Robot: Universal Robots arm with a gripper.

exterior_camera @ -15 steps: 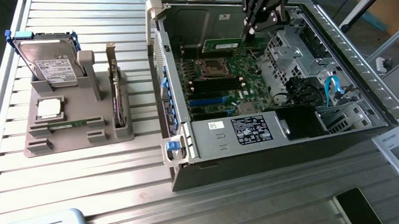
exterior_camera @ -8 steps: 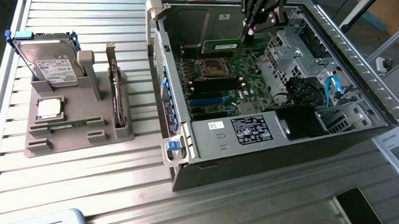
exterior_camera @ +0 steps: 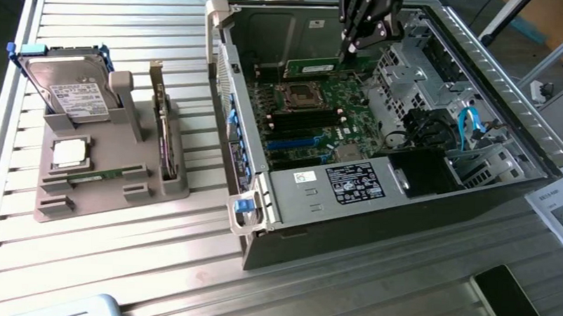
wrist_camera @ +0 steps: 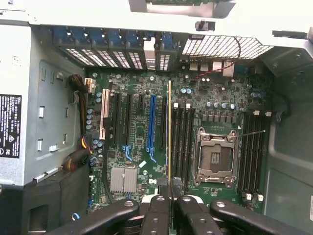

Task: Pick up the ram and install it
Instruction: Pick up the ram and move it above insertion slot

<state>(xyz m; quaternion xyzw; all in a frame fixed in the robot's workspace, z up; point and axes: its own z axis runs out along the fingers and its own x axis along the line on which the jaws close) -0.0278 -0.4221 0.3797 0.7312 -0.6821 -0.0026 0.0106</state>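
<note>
pose: jaws are pointing steeply down inside the open computer case (exterior_camera: 373,235) | grip: pinching the ram (exterior_camera: 313,63) edge-on | place: hovering at 1 to 2 o'clock of the CPU socket (exterior_camera: 298,95), exterior view

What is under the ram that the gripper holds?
The motherboard, with long black slots beside the processor socket. The ram itself covers the strip directly beneath it.

The table (exterior_camera: 118,265) is ribbed, shiny metal. The case (exterior_camera: 290,200) is dull grey metal. The holder (exterior_camera: 102,194) is matt grey plastic. The drive (exterior_camera: 73,87) has a shiny metal top. The gripper (wrist_camera: 170,190) is smooth black, slightly glossy. The ram (wrist_camera: 169,127) has a shiny gold edge.
</note>
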